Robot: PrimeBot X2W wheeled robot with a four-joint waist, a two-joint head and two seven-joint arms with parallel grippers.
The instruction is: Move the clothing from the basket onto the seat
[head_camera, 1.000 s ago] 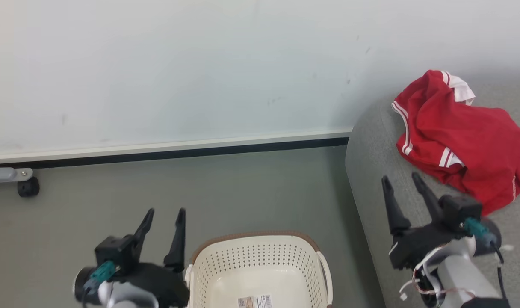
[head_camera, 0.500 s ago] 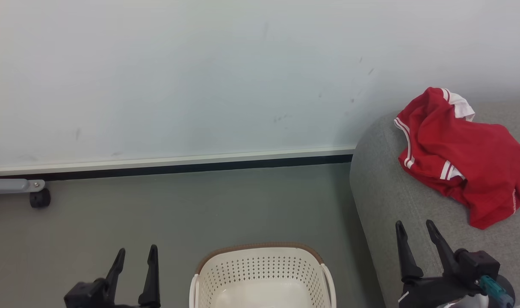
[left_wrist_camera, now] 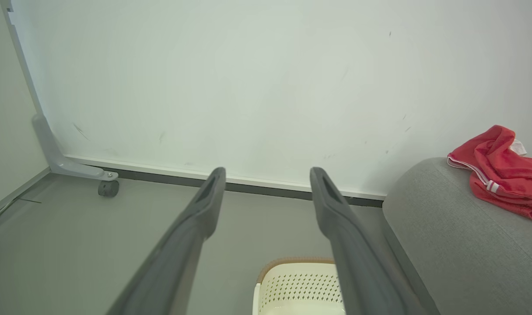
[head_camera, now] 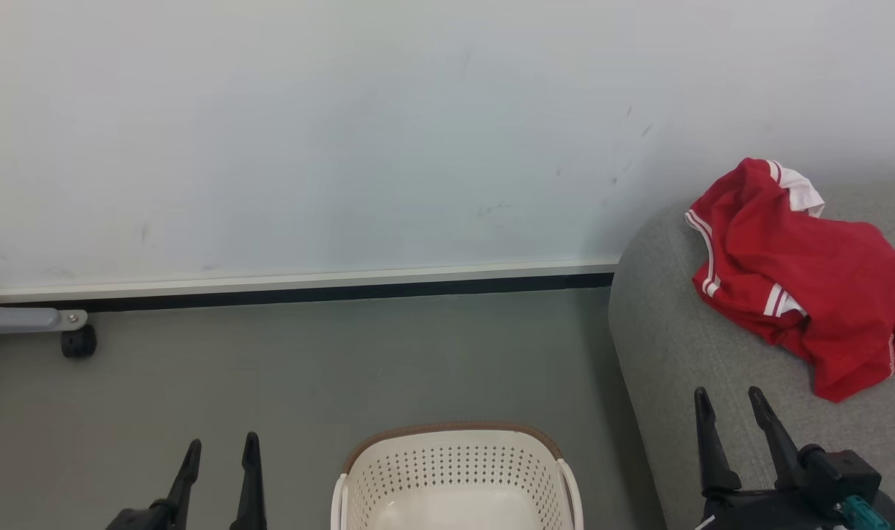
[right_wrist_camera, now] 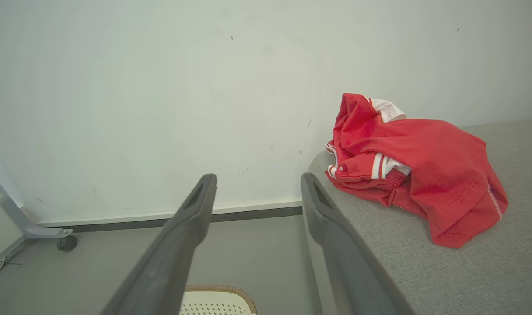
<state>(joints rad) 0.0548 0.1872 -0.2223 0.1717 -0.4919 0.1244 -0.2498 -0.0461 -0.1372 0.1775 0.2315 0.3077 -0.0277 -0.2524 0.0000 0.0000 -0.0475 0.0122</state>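
The red clothing (head_camera: 801,283) with white stripes lies crumpled on the grey seat (head_camera: 676,346) at the right, also seen as clothing (right_wrist_camera: 414,170) and clothing (left_wrist_camera: 506,175). The cream basket (head_camera: 455,478) with a brown rim stands on the floor at the bottom centre; the part of its inside that shows holds no garment. My left gripper (head_camera: 219,445) is open at the lower left, left of the basket. My right gripper (head_camera: 731,394) is open over the seat's front part, below the clothing and apart from it. Both hold nothing.
A pale wall (head_camera: 344,132) with a dark baseboard runs behind the grey floor (head_camera: 344,361). A grey frame leg with a black caster (head_camera: 78,342) stands at the far left by the wall.
Both grippers have dropped lower in the head view and stayed open. The camera has shifted, so the wall, basket and seat sit lower in the picture. The clothing rests unmoved on the seat.
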